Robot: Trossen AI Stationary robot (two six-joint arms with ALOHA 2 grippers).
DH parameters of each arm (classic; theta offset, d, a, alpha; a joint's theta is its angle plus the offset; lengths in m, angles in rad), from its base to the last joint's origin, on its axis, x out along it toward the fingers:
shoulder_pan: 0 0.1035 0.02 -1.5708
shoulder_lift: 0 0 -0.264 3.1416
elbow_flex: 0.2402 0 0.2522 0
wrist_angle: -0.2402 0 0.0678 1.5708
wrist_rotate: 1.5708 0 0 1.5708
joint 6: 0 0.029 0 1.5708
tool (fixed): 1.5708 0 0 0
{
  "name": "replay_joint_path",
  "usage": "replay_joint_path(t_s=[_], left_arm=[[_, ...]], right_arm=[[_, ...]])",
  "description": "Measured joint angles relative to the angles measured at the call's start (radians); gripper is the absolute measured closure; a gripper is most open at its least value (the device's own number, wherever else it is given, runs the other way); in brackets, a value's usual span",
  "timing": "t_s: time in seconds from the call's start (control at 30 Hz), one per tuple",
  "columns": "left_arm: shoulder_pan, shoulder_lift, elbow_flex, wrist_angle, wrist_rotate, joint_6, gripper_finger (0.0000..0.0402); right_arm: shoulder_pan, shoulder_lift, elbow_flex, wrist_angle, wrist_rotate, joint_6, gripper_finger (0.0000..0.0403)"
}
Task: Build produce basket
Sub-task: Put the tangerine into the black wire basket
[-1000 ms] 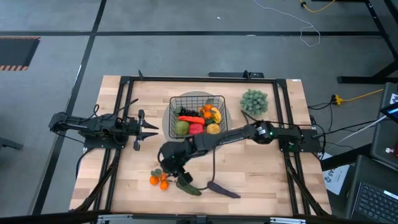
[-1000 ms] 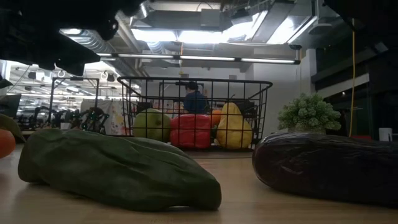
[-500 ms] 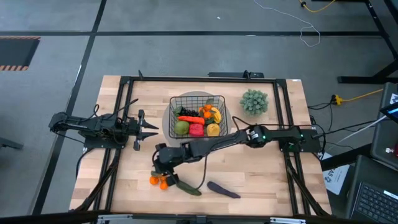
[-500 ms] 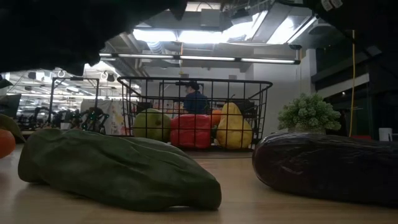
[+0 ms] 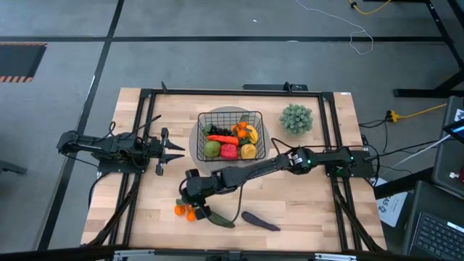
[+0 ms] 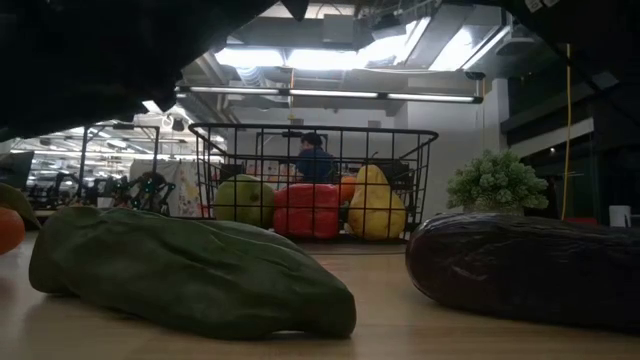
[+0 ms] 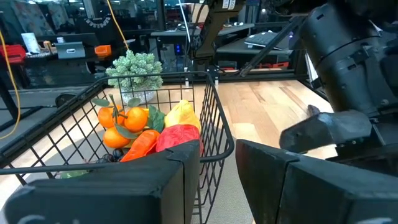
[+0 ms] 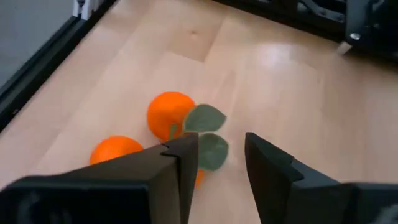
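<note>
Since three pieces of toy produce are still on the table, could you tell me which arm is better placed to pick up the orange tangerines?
The right arm. Its open right gripper hangs directly over the orange leafy tangerines, while the left gripper waits beside the black wire basket, farther away.

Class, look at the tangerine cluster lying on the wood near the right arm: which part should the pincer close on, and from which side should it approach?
Grip the leafy junction where the tangerines meet, coming down from above. The fruits are round and lie flat on the table, so side approaches would probably push them away; the leaves mark a narrower middle. The right pincer already hovers open there.
</note>
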Motion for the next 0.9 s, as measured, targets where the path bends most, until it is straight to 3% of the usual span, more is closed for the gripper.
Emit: replay_joint_path(t_s=[0.9], left_arm=[[0.000, 0.000, 0.000, 0.000, 0.000, 0.000, 0.0308]], right_arm=[[0.014, 0.005, 0.000, -0.058, -0.013, 0.075, 0.0283]])
